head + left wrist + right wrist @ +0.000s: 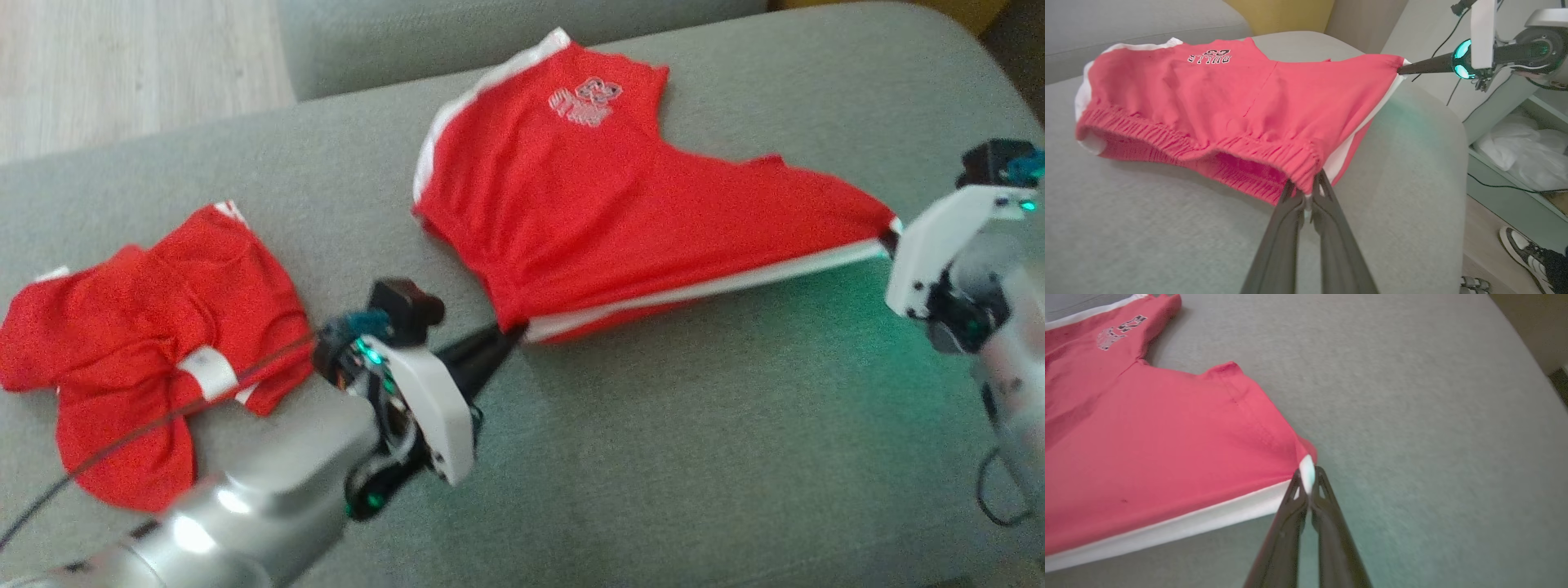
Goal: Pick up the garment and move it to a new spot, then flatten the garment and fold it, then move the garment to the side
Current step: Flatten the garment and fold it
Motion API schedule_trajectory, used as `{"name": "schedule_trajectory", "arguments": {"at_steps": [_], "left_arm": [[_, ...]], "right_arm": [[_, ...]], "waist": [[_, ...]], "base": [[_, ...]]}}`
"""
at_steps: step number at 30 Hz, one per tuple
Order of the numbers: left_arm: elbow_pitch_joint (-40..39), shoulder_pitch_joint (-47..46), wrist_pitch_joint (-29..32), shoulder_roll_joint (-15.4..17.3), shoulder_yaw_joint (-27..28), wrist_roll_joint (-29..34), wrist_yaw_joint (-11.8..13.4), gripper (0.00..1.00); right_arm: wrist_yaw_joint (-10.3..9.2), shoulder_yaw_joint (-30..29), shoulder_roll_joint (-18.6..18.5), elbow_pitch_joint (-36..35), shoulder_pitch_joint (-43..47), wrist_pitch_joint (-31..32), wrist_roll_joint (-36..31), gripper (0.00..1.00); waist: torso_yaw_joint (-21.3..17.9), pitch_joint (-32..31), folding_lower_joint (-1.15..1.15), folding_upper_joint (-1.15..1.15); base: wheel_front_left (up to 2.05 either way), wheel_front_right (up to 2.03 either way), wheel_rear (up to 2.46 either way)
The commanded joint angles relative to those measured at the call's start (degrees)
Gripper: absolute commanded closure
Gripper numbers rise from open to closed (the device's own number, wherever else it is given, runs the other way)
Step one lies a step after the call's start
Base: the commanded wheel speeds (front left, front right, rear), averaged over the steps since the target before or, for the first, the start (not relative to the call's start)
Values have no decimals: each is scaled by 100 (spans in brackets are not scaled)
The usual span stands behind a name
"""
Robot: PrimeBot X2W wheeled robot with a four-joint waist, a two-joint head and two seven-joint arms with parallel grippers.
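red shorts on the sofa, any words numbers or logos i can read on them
"BULLS": black print, upside down in the left wrist view, on the red shorts.
Number by it: looks like "23", not sure.
Pale emblem beside it: too blurred to read.
Other red garment: no text readable.

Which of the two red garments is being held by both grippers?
The red shorts with the printed logo, stretched between the left gripper and right gripper. The other red garment lies crumpled apart.

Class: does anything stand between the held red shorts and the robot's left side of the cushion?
Yes. A crumpled red garment lies on the cushion beyond the left gripper, on that side of the shorts.
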Motion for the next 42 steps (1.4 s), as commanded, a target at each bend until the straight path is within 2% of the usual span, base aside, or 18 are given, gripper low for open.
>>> {"name": "schedule_trajectory", "arguments": {"at_steps": [1,7,14,19,20,26,33,42], "left_arm": [[-179,-14,-69,119,184,35,131,100],[-770,421,2,54,137,29,371,100],[-1280,541,-3,104,184,88,680,100],[-1327,356,-90,171,363,146,888,100],[-1283,248,-131,184,446,175,956,100],[-1133,-130,-191,147,642,241,1026,100],[-930,-588,-148,-61,674,386,982,100],[-576,-1053,-247,-526,661,559,885,100]], "right_arm": [[-5,120,-357,-284,123,107,124,100],[-5,150,-810,-850,684,482,475,100],[-5,-179,-973,-1515,1046,547,672,100],[-5,-637,-748,-1892,998,421,468,100],[-5,-839,-613,-2006,900,387,360,100],[-5,-1559,-144,-2083,349,308,25,100],[-5,-2131,293,-1758,-532,60,-735,100],[-5,-3030,569,-998,-1638,-586,-1736,100]], "waist": [[-135,-191,1,0],[-255,-399,1,0],[-235,-313,1,0],[-113,-143,1,0],[-34,-49,1,0],[274,294,1,0],[672,745,1,0],[1226,1407,1,0]], "base": [[0,0,0],[0,0,0],[0,0,0],[0,0,0],[0,0,0],[0,0,0],[0,0,0],[0,0,0]]}}
